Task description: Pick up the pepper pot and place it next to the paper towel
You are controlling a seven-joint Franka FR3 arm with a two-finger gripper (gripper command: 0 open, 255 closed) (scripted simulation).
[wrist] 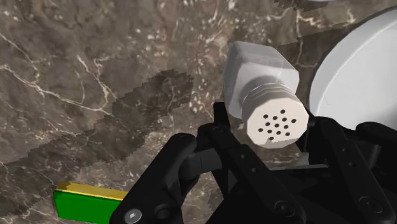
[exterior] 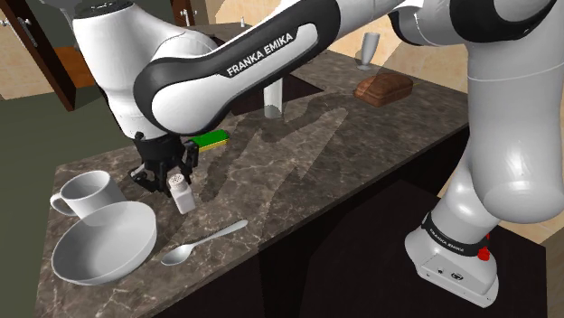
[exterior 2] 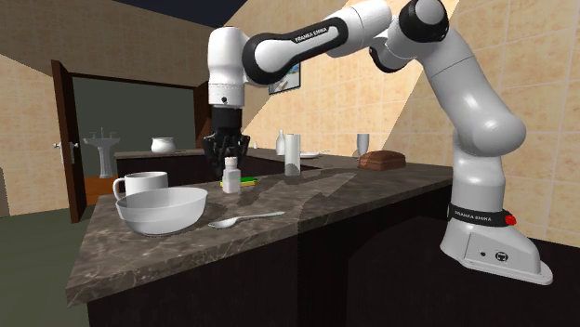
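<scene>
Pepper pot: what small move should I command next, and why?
Probably lift a little, keeping the gripper closed: the gripper is closed on the pepper pot, whose cap sits between the fingers, and the pot is just off the counter.

Paper towel top hidden bhd arm; wrist view crops bowl.
</scene>
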